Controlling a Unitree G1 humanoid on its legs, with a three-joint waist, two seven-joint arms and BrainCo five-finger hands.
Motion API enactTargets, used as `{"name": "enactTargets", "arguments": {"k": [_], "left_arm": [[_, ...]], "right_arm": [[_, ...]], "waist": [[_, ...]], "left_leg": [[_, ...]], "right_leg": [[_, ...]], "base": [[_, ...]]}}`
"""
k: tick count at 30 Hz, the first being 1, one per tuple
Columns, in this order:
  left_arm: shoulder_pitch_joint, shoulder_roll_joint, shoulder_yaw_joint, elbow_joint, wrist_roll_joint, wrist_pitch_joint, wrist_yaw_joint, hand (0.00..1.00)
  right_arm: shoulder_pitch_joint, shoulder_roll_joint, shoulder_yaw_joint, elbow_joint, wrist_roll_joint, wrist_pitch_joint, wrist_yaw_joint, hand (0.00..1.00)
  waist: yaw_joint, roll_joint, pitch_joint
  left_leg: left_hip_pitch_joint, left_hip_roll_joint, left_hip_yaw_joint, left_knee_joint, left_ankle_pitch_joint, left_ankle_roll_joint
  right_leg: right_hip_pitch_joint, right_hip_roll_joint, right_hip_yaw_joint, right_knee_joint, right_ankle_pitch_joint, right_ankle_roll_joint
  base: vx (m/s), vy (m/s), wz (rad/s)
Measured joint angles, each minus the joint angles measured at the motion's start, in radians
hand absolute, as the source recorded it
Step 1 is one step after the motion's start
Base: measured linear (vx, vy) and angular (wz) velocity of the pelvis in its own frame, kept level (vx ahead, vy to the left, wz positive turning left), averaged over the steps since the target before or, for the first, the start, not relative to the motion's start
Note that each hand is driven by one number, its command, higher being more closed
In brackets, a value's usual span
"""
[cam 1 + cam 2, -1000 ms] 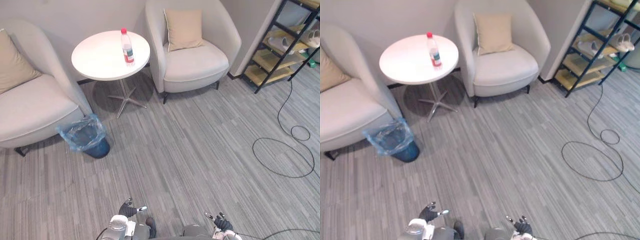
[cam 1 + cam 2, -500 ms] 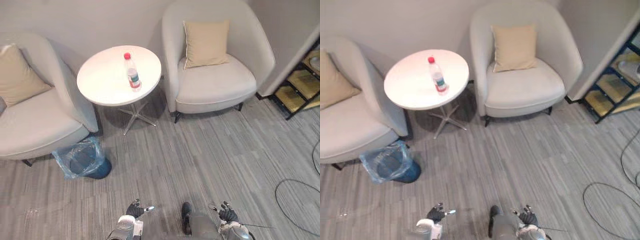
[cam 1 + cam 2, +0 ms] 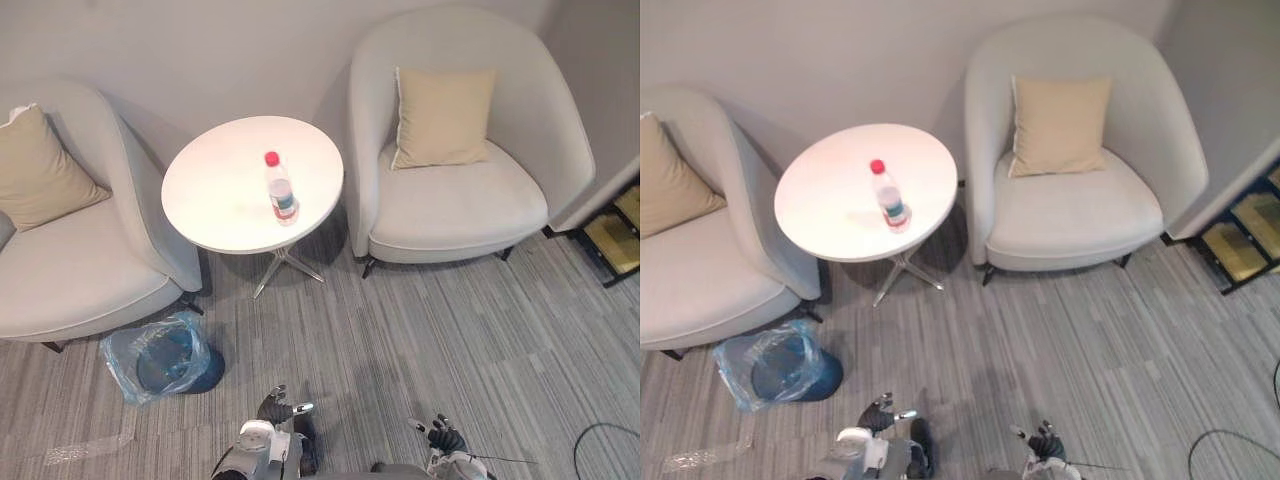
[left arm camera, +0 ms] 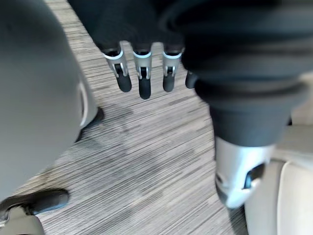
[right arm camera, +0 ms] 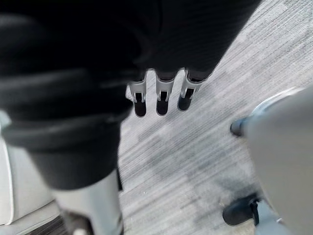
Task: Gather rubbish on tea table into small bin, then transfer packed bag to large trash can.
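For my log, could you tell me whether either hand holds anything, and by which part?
Nothing: the left hand and right hand are open and empty.

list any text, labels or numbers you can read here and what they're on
No text can be read.
Label on the clear plastic bottle with a red cap, standing on the round white table: too small to read.
Small dark blue bin lined with a clear blue bag: no print shows.

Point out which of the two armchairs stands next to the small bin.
The left armchair: the blue-bagged small bin sits on the floor by its front corner. The right armchair stands beyond the round table.
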Motion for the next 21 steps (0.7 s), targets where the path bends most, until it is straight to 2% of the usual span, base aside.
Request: {"name": "enactTargets", "arguments": {"k": [1, 2, 4, 5, 7, 8, 9, 10, 11, 12, 14, 15, 16, 17, 18, 19, 21], "left_arm": [[0.000, 0.012, -0.017, 0.012, 0.000, 0.001, 0.000, 0.00], [0.000, 0.033, -0.039, 0.034, 0.000, 0.003, 0.000, 0.00], [-0.004, 0.039, -0.037, 0.034, 0.000, 0.005, 0.001, 0.00], [0.000, 0.042, -0.037, 0.034, 0.000, 0.006, 0.001, 0.00], [0.005, 0.038, -0.037, 0.034, 0.000, 0.014, 0.001, 0.00], [0.006, 0.035, -0.037, 0.034, 0.000, 0.015, 0.000, 0.00], [0.005, 0.035, -0.037, 0.034, 0.000, 0.015, 0.000, 0.00], [0.011, 0.037, -0.037, 0.034, 0.000, 0.015, 0.000, 0.00], [0.014, 0.040, -0.036, 0.037, 0.000, 0.015, -0.001, 0.00], [0.010, 0.020, -0.025, 0.047, 0.000, 0.016, 0.002, 0.00], [0.016, -0.015, 0.006, 0.043, 0.000, 0.007, 0.000, 0.00], [0.014, -0.019, 0.006, 0.043, 0.000, 0.006, 0.000, 0.00], [0.009, -0.025, 0.020, 0.039, 0.000, 0.006, -0.002, 0.00], [0.003, -0.034, 0.042, 0.025, 0.000, 0.005, -0.002, 0.00], [0.005, -0.031, 0.041, 0.024, 0.000, 0.000, -0.001, 0.00], [0.006, -0.031, 0.034, 0.024, 0.000, -0.002, -0.002, 0.00], [0.003, -0.035, 0.018, 0.025, 0.000, -0.001, -0.013, 0.00]], "right_arm": [[-0.001, 0.004, 0.000, 0.000, -0.001, -0.002, 0.002, 0.00], [-0.001, 0.009, 0.003, -0.003, -0.002, -0.002, 0.009, 0.00], [-0.002, 0.004, 0.005, -0.002, -0.003, -0.001, 0.017, 0.00], [-0.002, 0.001, 0.005, -0.002, -0.004, -0.002, 0.021, 0.00], [-0.003, -0.006, 0.005, -0.019, -0.002, -0.004, 0.027, 0.00], [-0.002, -0.009, 0.005, -0.030, -0.003, -0.003, 0.028, 0.00], [-0.001, -0.008, 0.006, -0.032, -0.002, -0.004, 0.030, 0.00], [0.005, -0.002, 0.005, -0.030, -0.001, -0.004, 0.030, 0.00], [0.014, 0.005, 0.001, -0.030, 0.003, -0.005, 0.030, 0.00], [0.003, -0.007, 0.001, -0.027, -0.001, -0.003, 0.033, 0.00], [0.002, -0.026, 0.004, -0.022, -0.006, -0.002, 0.035, 0.00], [0.004, -0.029, 0.001, -0.021, -0.005, -0.002, 0.034, 0.00], [0.005, -0.029, -0.006, -0.020, -0.004, -0.002, 0.033, 0.00], [0.007, -0.028, 0.000, -0.017, -0.004, 0.000, 0.033, 0.00], [0.008, -0.028, 0.006, -0.010, -0.004, -0.001, 0.033, 0.00], [0.007, -0.027, 0.006, 0.002, -0.003, -0.002, 0.032, 0.00], [0.007, -0.026, 0.005, 0.000, -0.003, -0.002, 0.029, 0.00]], "waist": [[-0.009, -0.006, -0.002], [-0.017, -0.013, -0.008], [-0.014, -0.013, -0.009], [-0.014, -0.007, -0.010], [-0.023, 0.013, -0.013], [-0.028, 0.023, -0.012], [-0.036, 0.022, -0.013], [-0.037, 0.009, -0.020], [-0.038, -0.019, -0.024], [-0.038, 0.018, -0.021], [-0.030, 0.058, -0.029], [-0.032, 0.063, -0.025], [-0.030, 0.068, -0.021], [-0.024, 0.056, -0.013], [-0.017, 0.052, -0.011], [-0.011, 0.050, -0.011], [-0.017, 0.047, -0.009]], "left_leg": [[0.029, -0.010, -0.014, -0.011, -0.010, 0.004], [0.099, -0.019, -0.045, -0.045, -0.020, 0.006], [0.139, -0.016, -0.062, -0.077, -0.020, 0.006], [0.168, -0.007, -0.084, -0.100, -0.020, 0.006], [0.186, 0.024, -0.125, -0.108, -0.021, 0.004], [0.189, 0.039, -0.145, -0.109, -0.023, 0.001], [0.189, 0.051, -0.176, -0.105, -0.026, -0.005], [0.186, 0.048, -0.198, -0.092, -0.040, -0.029], [0.188, 0.037, -0.234, -0.063, -0.081, -0.087], [0.190, 0.064, -0.256, -0.041, -0.104, -0.100], [0.155, 0.106, -0.267, 0.059, -0.094, -0.116], [0.135, 0.113, -0.271, 0.113, -0.090, -0.123], [0.087, 0.120, -0.262, 0.239, -0.067, -0.161], [0.033, 0.136, -0.245, 0.358, -0.026, -0.204], [0.012, 0.149, -0.230, 0.412, -0.007, -0.194], [0.007, 0.166, -0.181, 0.427, -0.023, -0.165], [-0.014, 0.168, -0.121, 0.362, -0.055, -0.133]], "right_leg": [[-0.035, 0.001, 0.020, 0.097, -0.010, 0.017], [-0.080, -0.001, 0.005, 0.186, -0.049, -0.021], [-0.101, -0.001, -0.026, 0.150, -0.074, -0.064], [-0.122, 0.003, -0.047, 0.086, -0.090, -0.091], [-0.166, 0.033, -0.025, -0.078, -0.089, -0.112], [-0.175, 0.051, 0.000, -0.152, -0.069, -0.115], [-0.172, 0.077, 0.064, -0.296, 0.005, -0.109], [-0.167, 0.074, 0.108, -0.399, 0.082, -0.111], [-0.159, 0.053, 0.125, -0.445, 0.219, -0.122], [-0.157, 0.073, 0.091, -0.405, 0.207, -0.130], [-0.099, 0.088, 0.032, -0.431, 0.165, -0.162], [-0.076, 0.090, 0.011, -0.445, 0.159, -0.170], [-0.033, 0.095, -0.010, -0.465, 0.147, -0.183], [0.003, 0.097, -0.024, -0.478, 0.138, -0.196], [0.021, 0.093, -0.031, -0.483, 0.132, -0.205], [0.049, 0.089, -0.035, -0.500, 0.128, -0.211], [0.072, 0.075, -0.044, -0.532, 0.128, -0.211]], "base": [[0.46, 0.081, 0.65], [0.38, 0.049, 0.60], [0.32, -0.008, 0.47], [0.40, -0.066, 0.49], [0.36, -0.129, 0.58], [0.32, -0.168, 0.71], [0.33, -0.195, 0.79], [0.41, -0.294, 1.03], [0.34, -0.256, 0.78], [0.26, -0.213, 0.75], [0.30, -0.237, 0.69], [0.33, -0.290, 0.77], [0.20, -0.215, 0.63], [0.20, -0.193, 0.43], [0.17, -0.143, 0.10], [0.16, -0.095, 0.02], [0.14, -0.060, 0.11]]}}
